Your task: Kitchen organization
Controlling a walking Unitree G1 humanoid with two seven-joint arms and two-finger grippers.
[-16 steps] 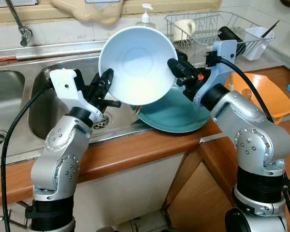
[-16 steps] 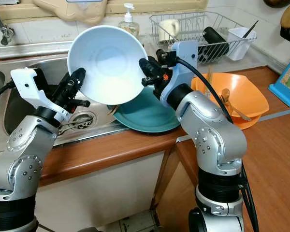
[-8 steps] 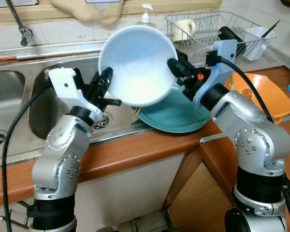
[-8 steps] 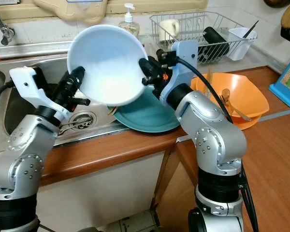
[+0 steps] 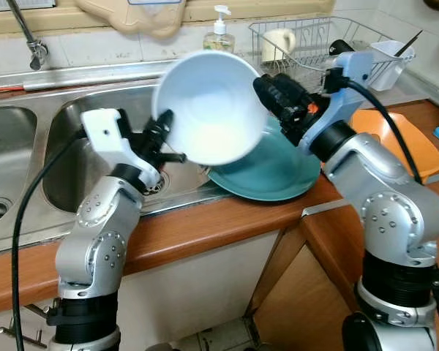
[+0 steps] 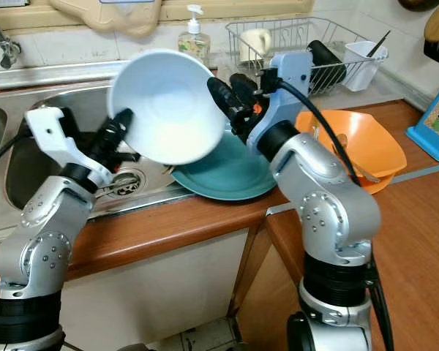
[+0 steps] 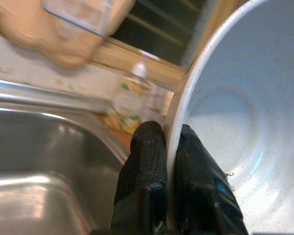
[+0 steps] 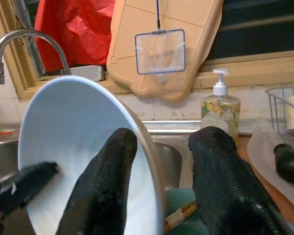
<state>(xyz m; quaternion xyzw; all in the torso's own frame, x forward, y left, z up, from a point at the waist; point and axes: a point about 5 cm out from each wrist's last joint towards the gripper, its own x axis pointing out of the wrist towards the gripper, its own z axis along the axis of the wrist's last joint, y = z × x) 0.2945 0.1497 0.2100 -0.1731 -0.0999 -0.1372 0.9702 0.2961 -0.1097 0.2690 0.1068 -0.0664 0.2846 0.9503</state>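
A pale blue bowl (image 5: 208,106) hangs tilted above the sink's right edge, with its hollow facing me. My left gripper (image 5: 163,128) is shut on its left rim; in the left wrist view the two fingers (image 7: 147,161) pinch the rim of the bowl (image 7: 235,122). My right gripper (image 5: 278,99) is at the bowl's right rim and stands open. In the right wrist view its fingers (image 8: 112,161) are spread wide to either side of the rim of the bowl (image 8: 73,132), one inside and one outside.
A teal plate (image 5: 267,172) lies on the counter edge under the bowl. An orange bowl (image 6: 366,146) with a spoon sits to the right. At the back are a wire dish rack (image 5: 307,36), a soap bottle (image 5: 219,33) and a steel sink (image 5: 66,161).
My right gripper has opened off the bowl's right rim and its wrist has risen. The left arm has carried the bowl slightly right and down, tilting it further.
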